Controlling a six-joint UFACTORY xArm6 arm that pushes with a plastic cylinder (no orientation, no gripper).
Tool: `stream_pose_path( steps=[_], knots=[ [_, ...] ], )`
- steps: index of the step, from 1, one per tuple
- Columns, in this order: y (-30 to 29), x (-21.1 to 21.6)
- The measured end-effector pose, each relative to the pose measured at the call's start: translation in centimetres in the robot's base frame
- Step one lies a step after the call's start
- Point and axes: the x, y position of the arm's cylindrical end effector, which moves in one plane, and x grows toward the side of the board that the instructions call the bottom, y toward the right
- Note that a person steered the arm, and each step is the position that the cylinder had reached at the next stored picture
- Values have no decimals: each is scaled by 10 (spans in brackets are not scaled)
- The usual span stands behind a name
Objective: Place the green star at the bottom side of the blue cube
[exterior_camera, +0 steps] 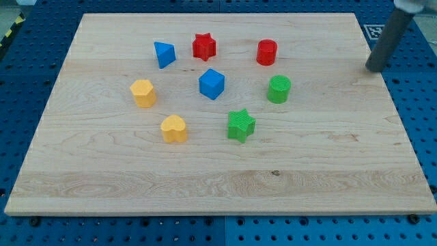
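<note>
Green star [241, 125] is sitting in the lower middle of the wooden board [205, 184], down and to the view's right of the blue cube [212, 83], near it but not touching. Only one camera view coming in, so that's all I'm working from.

My tip [374, 67] is hanging at the view's far right, by the board's right edge, well apart from every block. It's a bare rod, no jaws to open or close, touching nothing.

I'm judging the star as a light, rigid plastic piece, sliding easily on the smooth wood. The points are making it prone to spinning if I'm pushing off-centre, so I'm planning contact on its right side, aimed through its middle, nudging it toward the view's left until it's sitting directly below the cube.

Around it: green cylinder [278, 89] is sitting between my tip and the star, up and right of it, so I'm routing below that. Yellow heart [174, 128] is sitting left of the star on the push line; overshoot risks hitting it. Yellow block [143, 92], blue wedge [164, 54], red star [203, 46] and red cylinder [267, 52] are staying clear of the path.
</note>
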Motion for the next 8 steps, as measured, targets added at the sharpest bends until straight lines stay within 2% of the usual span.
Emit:
stream_pose_path(
  steps=[1, 2, 3, 6, 7, 8],
  knots=[
    [-44, 74],
    [-123, 114],
    [-173, 123],
    [-210, 124],
    [-242, 124],
    [-249, 109]
  ],
)
